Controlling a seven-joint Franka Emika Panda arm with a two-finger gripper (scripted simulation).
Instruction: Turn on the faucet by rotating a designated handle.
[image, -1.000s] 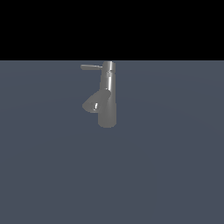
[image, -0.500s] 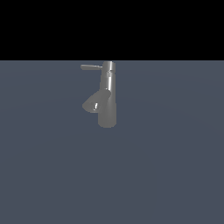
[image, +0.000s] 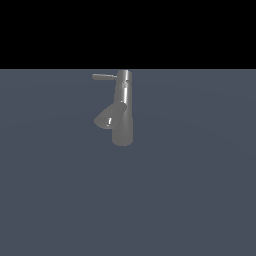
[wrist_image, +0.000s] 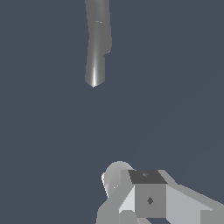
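Note:
The faucet (image: 122, 112) is a shiny grey upright column on the dark floor, with a cone-shaped spout (image: 107, 118) angling out toward the exterior view's left. The handle (image: 104, 76) is a thin flat lever sticking out of the column's top, also toward the exterior view's left. My gripper does not show in the exterior view. In the wrist view the faucet (wrist_image: 97, 41) is a long shiny shape ahead. My gripper (wrist_image: 130, 183) shows only in part at the frame's edge, well short of the faucet. Its fingers (wrist_image: 148, 194) stand together with no gap and hold nothing.
A flat dark grey-blue floor (image: 190, 190) lies around the faucet on all sides. Above it the background is black. No other object is in view.

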